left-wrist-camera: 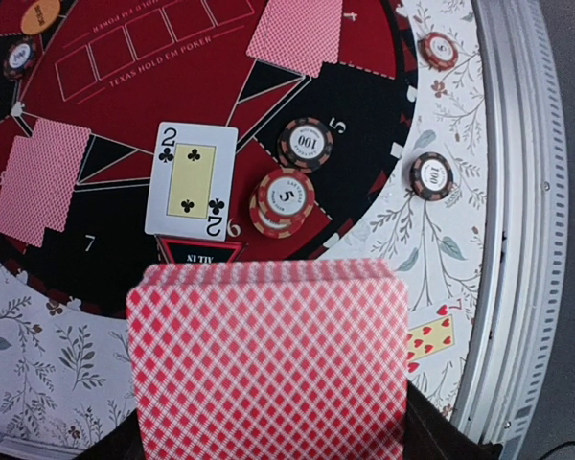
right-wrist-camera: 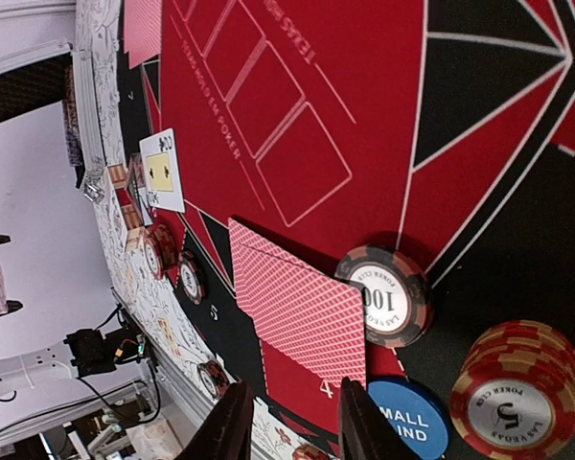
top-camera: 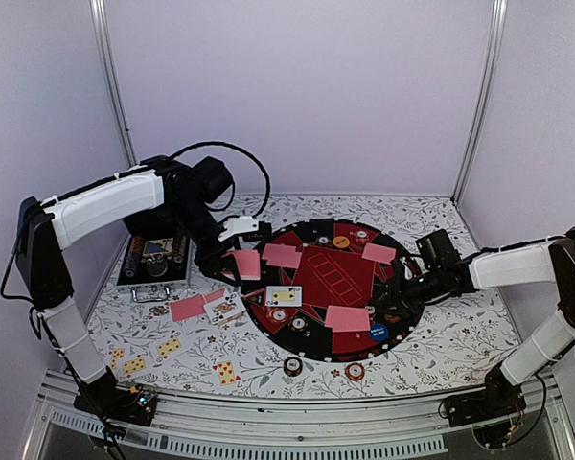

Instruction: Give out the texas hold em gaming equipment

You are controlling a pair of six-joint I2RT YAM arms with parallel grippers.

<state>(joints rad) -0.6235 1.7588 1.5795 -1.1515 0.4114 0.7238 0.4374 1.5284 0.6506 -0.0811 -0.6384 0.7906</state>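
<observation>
Pink-red lattice backs filled the bottom of the left wrist view, where my left gripper (top-camera: 228, 261) was clamped on the deck (left-wrist-camera: 268, 364), slick and slightly fanned; I judged the top card should slide off flat. Lower centre, my right gripper (right-wrist-camera: 295, 402) stood parted and empty just short of glossy dealt cards (right-wrist-camera: 302, 311); beyond, ridged round chips (right-wrist-camera: 388, 295) sat on the felt-like mat (right-wrist-camera: 297, 96).

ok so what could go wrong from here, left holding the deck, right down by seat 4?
1. The deck in the left gripper looks splayed at its top edge; cards could slide out on a move.
2. The right gripper stands open, close beside the face-down cards, the 100 chip and the chip stack; a sideways move could scatter them.
</observation>
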